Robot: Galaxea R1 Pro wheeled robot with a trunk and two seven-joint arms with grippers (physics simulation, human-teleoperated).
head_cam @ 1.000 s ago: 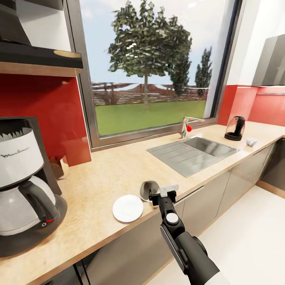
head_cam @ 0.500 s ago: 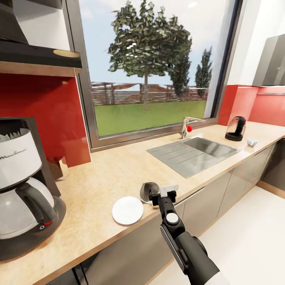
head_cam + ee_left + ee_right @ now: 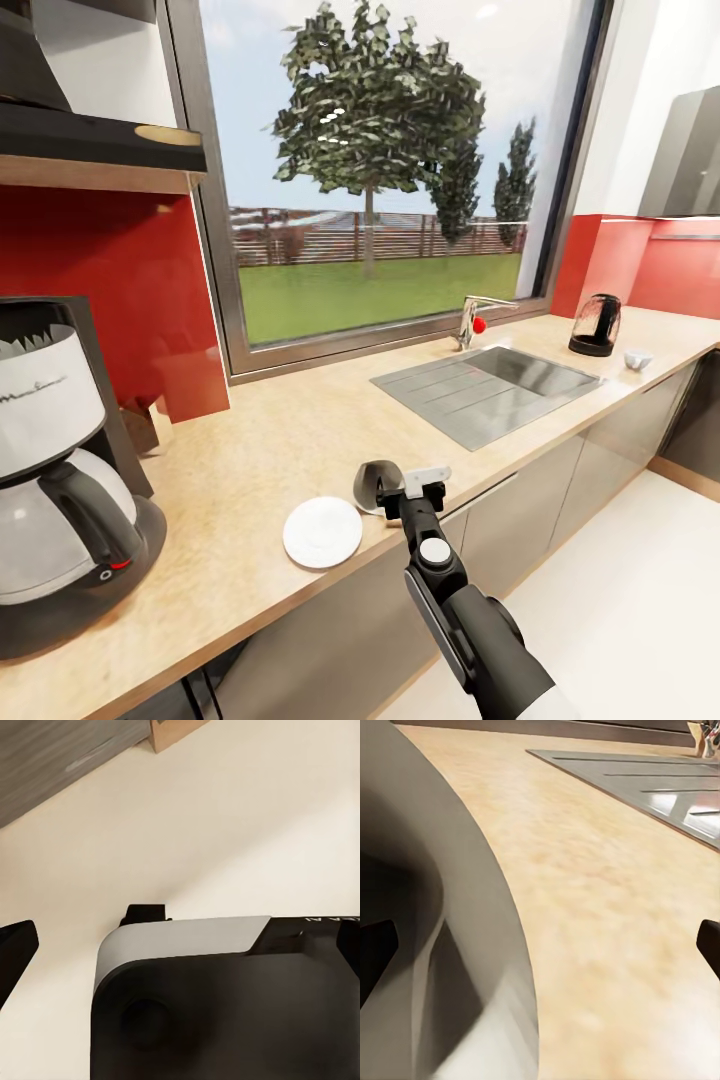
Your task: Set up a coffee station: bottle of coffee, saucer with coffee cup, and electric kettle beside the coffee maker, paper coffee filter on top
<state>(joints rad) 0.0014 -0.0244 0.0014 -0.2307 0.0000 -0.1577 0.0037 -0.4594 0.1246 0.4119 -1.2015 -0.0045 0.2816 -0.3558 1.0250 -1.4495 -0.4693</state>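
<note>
Head view, left to right: shelf [image 3: 100, 150] up on the red wall at far left, dark slab with a wood underside. Below it the coffee maker [image 3: 60, 470] stands on the countertop [image 3: 260, 440], white housing up top, glass carafe with black handle, red switch on its base; a white filter [image 3: 30, 345] edge shows at the machine's top rim. Small brown thing behind the maker by the wall, too hidden to identify. Saucer [image 3: 322, 532] lies flat near the counter's front edge, well apart from the maker. Just beside the saucer, on its right, the cup [image 3: 374, 483] lies tipped on its side, mouth facing the saucer side, not on the saucer. Right gripper [image 3: 424, 487] is at the cup; a white piece sits at the gripper tip against the cup's rim. In the right wrist view the cup wall [image 3: 457, 945] looms large on one side, with the dark fingertips [image 3: 709, 943] set wide at both frame edges, so the fingers are spread, not clamped. Sink [image 3: 485, 385] and faucet [image 3: 470, 318] mid-right by the window. Kettle [image 3: 595, 325] stands far right on the counter, a small white object [image 3: 636, 357] near it. Left wrist view: pale floor, robot base [image 3: 225, 1005], dark fingertips [image 3: 15, 952] at both edges; left fingers are spread.
</note>
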